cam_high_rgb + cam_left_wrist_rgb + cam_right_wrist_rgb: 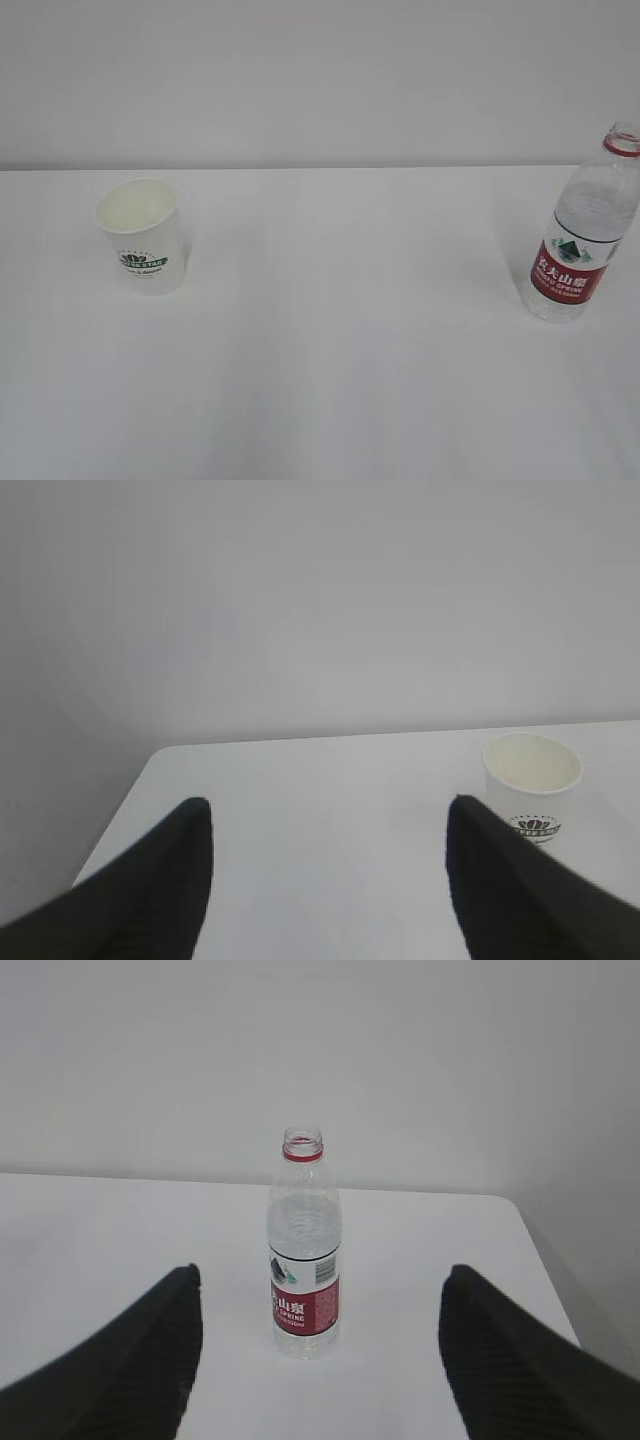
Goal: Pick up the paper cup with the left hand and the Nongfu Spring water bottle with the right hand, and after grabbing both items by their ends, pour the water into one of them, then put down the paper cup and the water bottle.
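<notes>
right now you have the paper cup (142, 236) standing upright at the left of the exterior frame on the white table (340, 340), and the nongfu spring water bottle (585, 228) upright at the far right edge, well apart from it. in your left wrist view the left hand (330, 880) has its fingers spread apart, holding nothing, the cup at middle right just beyond the right finger. in your right wrist view the right hand (320, 1360) is spread wide too, with the uncapped bottle centred in frame between and beyond the fingers, untouched.
</notes>
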